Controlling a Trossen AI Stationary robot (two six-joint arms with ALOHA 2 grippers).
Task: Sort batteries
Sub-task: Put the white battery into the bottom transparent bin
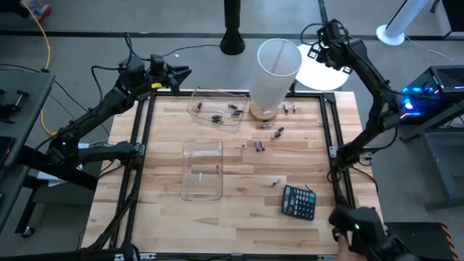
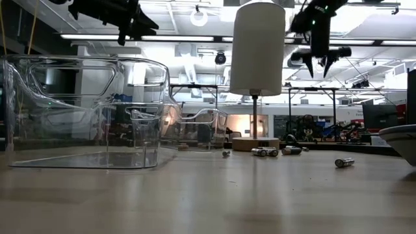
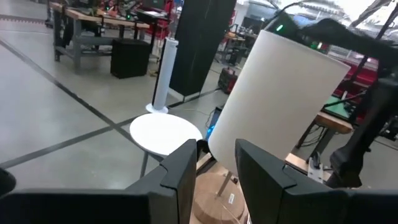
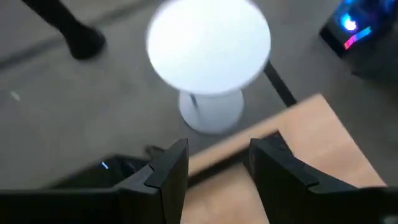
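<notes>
the batteries (image 1: 261, 146) lie scattered over the wooden table (image 1: 167, 210): we see a few inside the clear tray (image 1: 215, 110) toward twelve o'clock, a couple in the second clear bin (image 1: 202, 170) near the middle, several loose near the lamp base (image 1: 264, 112), and one or two just beside the black calculator (image 1: 298, 201) at about five o'clock. in the low view some cells (image 2: 265, 152) rest on the wood near the lamp's foot. the white lamp shade (image 1: 277, 69) stands tall at twelve o'clock. our left gripper (image 1: 184, 72) hangs high off the table's eleven o'clock corner, fingers (image 3: 180, 177) apart with nothing between them. our right gripper (image 1: 316, 54) hangs raised over the one o'clock corner, above a round white side table (image 4: 208, 43), its fingers (image 4: 171, 168) also apart and holding nothing.
</notes>
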